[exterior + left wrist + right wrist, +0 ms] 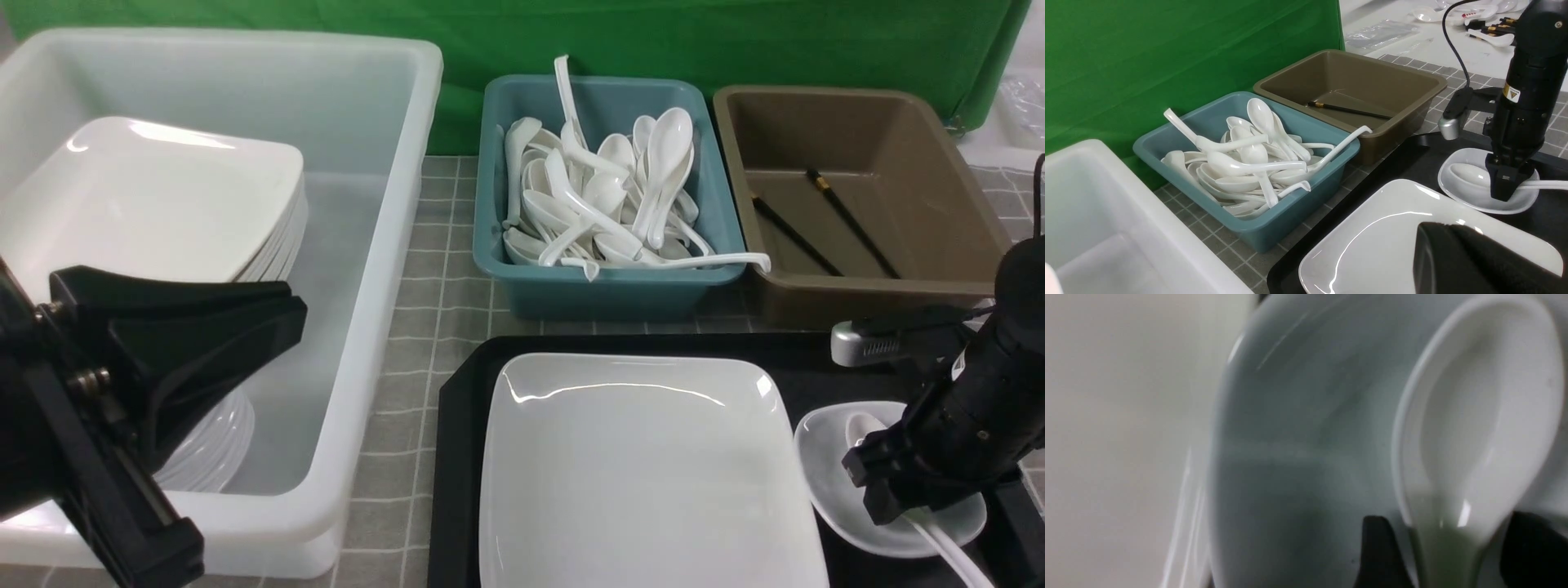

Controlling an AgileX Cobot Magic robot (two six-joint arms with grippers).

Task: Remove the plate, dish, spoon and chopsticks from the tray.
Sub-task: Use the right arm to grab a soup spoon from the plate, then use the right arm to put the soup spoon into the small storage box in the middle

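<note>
Spoon: in dish, hollow side up, handle out over dish rim on robot's side. Dish: on tray, R end, just beside plate. Chopsticks: in brown bin beyond tray. R gripper: down in dish, jaws apart, straddling spoon neck; contact unclear. L gripper: closed, empty, over white tub.
</note>
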